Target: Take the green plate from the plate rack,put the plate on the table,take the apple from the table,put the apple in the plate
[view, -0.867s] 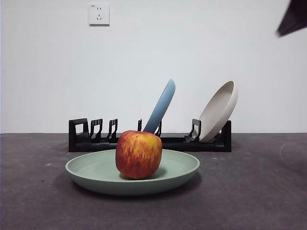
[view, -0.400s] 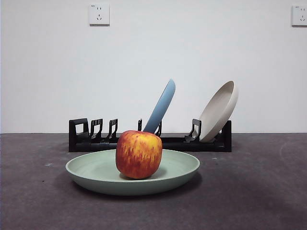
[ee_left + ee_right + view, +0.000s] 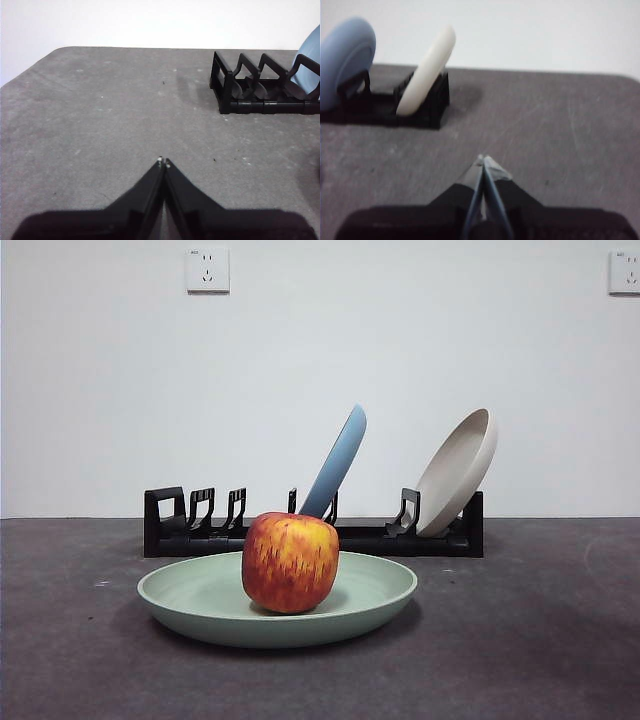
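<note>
The red and yellow apple (image 3: 289, 562) sits in the green plate (image 3: 190, 602), which lies flat on the dark grey table (image 3: 540, 640) in front of the black plate rack (image 3: 170, 525). Both arms are out of the front view. My left gripper (image 3: 163, 162) is shut and empty over bare table, with the rack's end bracket (image 3: 227, 85) off to one side. My right gripper (image 3: 483, 160) is shut and empty over bare table near the rack's other end (image 3: 427, 107).
A light blue plate (image 3: 335, 462) and a cream-white dish (image 3: 457, 472) lean in the rack; both also show in the right wrist view, the blue plate (image 3: 345, 57) and the dish (image 3: 426, 70). Two wall sockets (image 3: 207, 269) are on the white wall.
A black arm tip at the front view's top right corner has moved out of view, uncovering a wall socket. The apple, plate and rack have not moved.
</note>
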Motion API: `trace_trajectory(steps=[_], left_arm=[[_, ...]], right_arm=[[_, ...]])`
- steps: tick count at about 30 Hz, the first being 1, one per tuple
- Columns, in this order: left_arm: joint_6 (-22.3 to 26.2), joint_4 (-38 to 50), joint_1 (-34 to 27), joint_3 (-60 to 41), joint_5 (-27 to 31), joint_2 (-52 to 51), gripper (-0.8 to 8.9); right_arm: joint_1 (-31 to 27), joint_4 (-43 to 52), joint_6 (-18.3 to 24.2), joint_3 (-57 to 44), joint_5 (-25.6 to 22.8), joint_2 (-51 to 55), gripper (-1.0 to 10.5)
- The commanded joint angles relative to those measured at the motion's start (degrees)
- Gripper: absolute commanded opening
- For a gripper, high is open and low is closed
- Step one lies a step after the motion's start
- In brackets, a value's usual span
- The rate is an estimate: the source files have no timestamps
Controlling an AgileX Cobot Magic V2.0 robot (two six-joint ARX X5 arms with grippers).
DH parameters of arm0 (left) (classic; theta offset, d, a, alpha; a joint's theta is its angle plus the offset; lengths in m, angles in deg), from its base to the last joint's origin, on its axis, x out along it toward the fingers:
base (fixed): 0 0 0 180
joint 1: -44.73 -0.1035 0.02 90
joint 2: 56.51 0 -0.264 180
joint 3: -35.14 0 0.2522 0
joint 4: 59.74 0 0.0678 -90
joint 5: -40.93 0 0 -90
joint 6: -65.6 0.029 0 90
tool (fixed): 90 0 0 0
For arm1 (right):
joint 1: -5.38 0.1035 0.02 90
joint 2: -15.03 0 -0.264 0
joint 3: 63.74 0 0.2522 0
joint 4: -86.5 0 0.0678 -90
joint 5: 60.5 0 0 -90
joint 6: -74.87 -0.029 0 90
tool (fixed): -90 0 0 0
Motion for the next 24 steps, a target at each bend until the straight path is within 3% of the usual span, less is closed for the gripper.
trace_trajectory(steps=[1,24], left_arm=[[-0.37,0.24,-0.13,-0.74,-0.04,0.0,-0.03],[-0.37,0.24,-0.13,-0.74,-0.07,0.0,-0.03]], right_arm=[[0.04,0.85,-2.1,-1.4,0.07,0.2,0.0],[0.02,-0.81,-2.47,-2.73,-0.35,0.13,0.0]])
